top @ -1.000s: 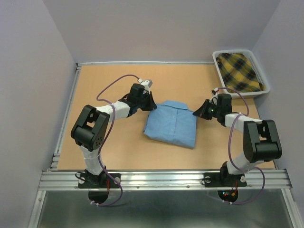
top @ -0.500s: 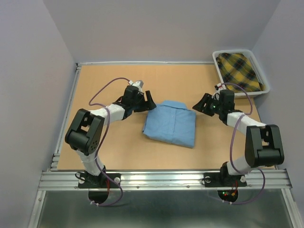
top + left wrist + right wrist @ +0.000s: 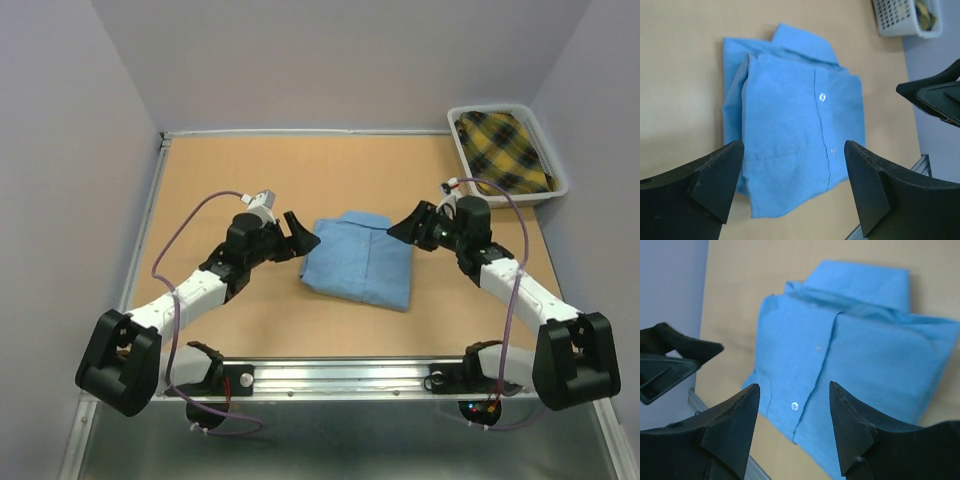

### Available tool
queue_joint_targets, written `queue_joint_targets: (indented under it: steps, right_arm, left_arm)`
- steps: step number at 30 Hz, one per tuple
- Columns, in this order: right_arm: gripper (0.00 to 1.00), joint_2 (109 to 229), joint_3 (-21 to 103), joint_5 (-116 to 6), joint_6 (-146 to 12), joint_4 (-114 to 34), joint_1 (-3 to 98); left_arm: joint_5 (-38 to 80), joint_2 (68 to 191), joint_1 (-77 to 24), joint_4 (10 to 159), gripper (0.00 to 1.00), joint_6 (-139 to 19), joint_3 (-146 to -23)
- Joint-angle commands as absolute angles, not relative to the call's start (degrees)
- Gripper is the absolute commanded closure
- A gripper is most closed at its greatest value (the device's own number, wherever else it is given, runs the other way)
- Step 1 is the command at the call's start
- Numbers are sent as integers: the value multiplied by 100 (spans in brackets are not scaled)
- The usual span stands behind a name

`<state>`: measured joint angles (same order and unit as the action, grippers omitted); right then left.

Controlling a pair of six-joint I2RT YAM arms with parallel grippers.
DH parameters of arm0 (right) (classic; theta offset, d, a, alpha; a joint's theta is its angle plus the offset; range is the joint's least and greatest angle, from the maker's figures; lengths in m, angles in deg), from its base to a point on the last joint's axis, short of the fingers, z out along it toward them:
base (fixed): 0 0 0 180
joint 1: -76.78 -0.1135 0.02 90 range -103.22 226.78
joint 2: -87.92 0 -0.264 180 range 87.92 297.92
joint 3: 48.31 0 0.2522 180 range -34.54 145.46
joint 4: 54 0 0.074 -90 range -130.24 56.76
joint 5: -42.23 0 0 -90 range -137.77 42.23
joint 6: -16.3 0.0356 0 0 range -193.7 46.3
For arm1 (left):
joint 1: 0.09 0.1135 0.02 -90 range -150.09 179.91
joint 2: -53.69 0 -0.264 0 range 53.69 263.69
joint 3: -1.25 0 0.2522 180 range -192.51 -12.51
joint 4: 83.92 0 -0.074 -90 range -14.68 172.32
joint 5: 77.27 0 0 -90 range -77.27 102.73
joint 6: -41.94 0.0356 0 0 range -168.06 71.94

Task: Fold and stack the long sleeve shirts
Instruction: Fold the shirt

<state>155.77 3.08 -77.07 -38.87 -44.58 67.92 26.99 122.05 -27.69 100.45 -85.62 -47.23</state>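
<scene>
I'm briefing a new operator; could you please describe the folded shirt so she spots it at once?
Near the middle of the tan table lies the light blue shirt, folded into a rectangle, button front up. The only other fabric, the yellow plaid cloth, sits in the white basket at the far right corner.

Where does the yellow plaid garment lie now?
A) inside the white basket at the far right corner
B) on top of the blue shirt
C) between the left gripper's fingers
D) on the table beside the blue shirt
A: the yellow plaid garment fills the white basket, well apart from the folded light blue shirt.
</scene>
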Motion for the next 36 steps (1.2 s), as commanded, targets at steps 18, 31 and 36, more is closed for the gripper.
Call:
queue_joint_targets:
  steps: [18,31,36]
  right_arm:
    - [37,17870,44,-7871,-2580,-7355,5077]
    - [38,18679,-246,-7643,-2536,-7803,5077]
    - [38,18697,-229,-7616,-2544,-7812,5077]
  left_arm:
    - [3391,12541,-3024,11572,5,-8629,-3563]
    - [3453,13059,-3068,11607,8,-8778,-3465]
    - [3628,13235,-3120,11800,8,-8761,-3580]
